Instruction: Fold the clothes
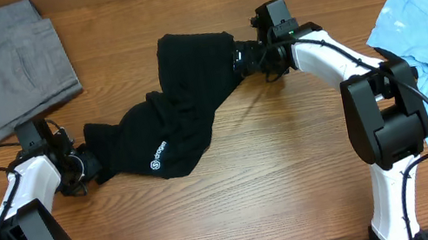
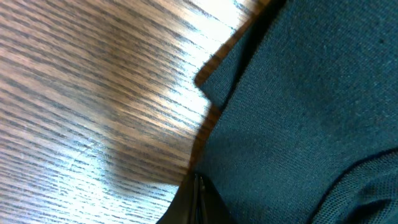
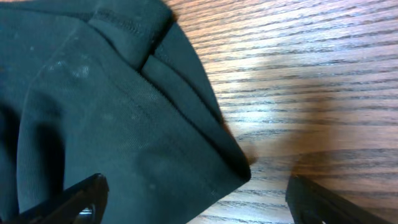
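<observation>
Hem of the black shirt (image 3: pixel 143 124) is lying between my right gripper's (image 3: pixel 199 202) parted jaws; left gripper (image 1: pixel 83 165) is pinching the opposite end.

The left arm (image 1: pixel 31 183) reaches in from the near left corner with its wrist held low, and the left gripper (image 1: pixel 85 165) has its jaws pressed together. The right arm (image 1: pixel 345 61) arches in from the near right, forearm pointing left. The right gripper (image 1: pixel 246 60) has its jaws spread wide.
</observation>
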